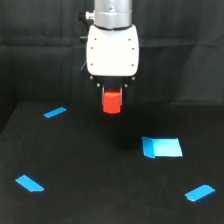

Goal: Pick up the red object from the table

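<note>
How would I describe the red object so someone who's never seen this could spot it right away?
Find the big white gripper hanging at top centre, above the black table. The red object sits just under it, held off the surface. It is the only red, chunky thing; everything else coloured is a flat blue patch.

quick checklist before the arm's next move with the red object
1. Red object in gripper: ok, it sits right below the white gripper body.
2. Object off the table: ok, it looks raised above the surface.
3. Finger contact on both sides: cannot tell, fingers too dark.
4. Object upright: ok, no clear tilt.
5. Path below free: ok, nearest blue patch lies toward the exterior view's right.
</note>
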{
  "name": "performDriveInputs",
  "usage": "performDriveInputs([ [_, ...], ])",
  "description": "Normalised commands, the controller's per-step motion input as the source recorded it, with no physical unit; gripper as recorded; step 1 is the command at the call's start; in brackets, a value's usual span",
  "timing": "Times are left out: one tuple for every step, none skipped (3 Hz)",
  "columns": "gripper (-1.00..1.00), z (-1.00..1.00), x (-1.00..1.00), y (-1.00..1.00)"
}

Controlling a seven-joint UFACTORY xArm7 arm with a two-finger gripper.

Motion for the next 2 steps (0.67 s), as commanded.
performDriveInputs([
  [-0.93,0.16,0.02,-0.05],
  [-1.00,0.15,0.09,-0.10],
])
